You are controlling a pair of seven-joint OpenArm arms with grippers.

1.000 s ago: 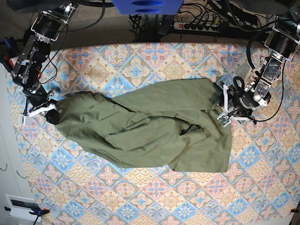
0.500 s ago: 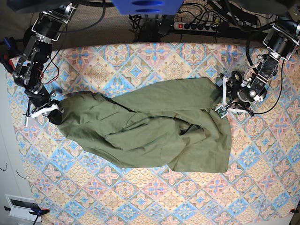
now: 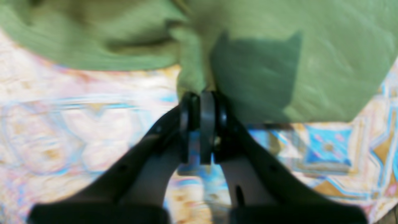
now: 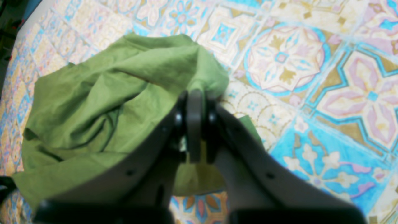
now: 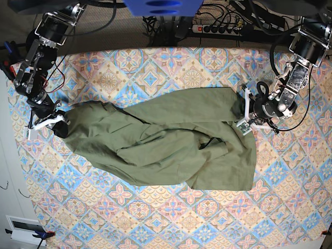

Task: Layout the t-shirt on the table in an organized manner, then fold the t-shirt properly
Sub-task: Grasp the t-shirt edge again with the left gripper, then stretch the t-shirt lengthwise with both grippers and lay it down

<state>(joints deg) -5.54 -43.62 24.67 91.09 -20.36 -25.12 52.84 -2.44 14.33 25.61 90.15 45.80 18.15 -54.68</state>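
We are laying out the t-shirt (image 5: 166, 142), lying crumpled across the table (image 5: 155, 218). Our left gripper (image 3: 200, 93) is pinching its edge, though blur is making that less certain; our right gripper (image 4: 194, 93) is clamping the opposite end. Next, we judge, pulling apart to flatten. No containers are showing.

- Beyond the far edge of the patterned surface (image 5: 171, 228) lies a strip of dull brown-grey floor (image 5: 124, 28).
- A white power strip (image 5: 220, 28) with a red switch lies on that floor, far right of centre, with black plugs in it.
- Black cables (image 5: 161, 26) tangle around it.
- A blue rounded part (image 5: 163, 6) hangs at the top centre.
- At the near left corner sits a white box (image 5: 23, 228).
- Light is even, with soft shadows.
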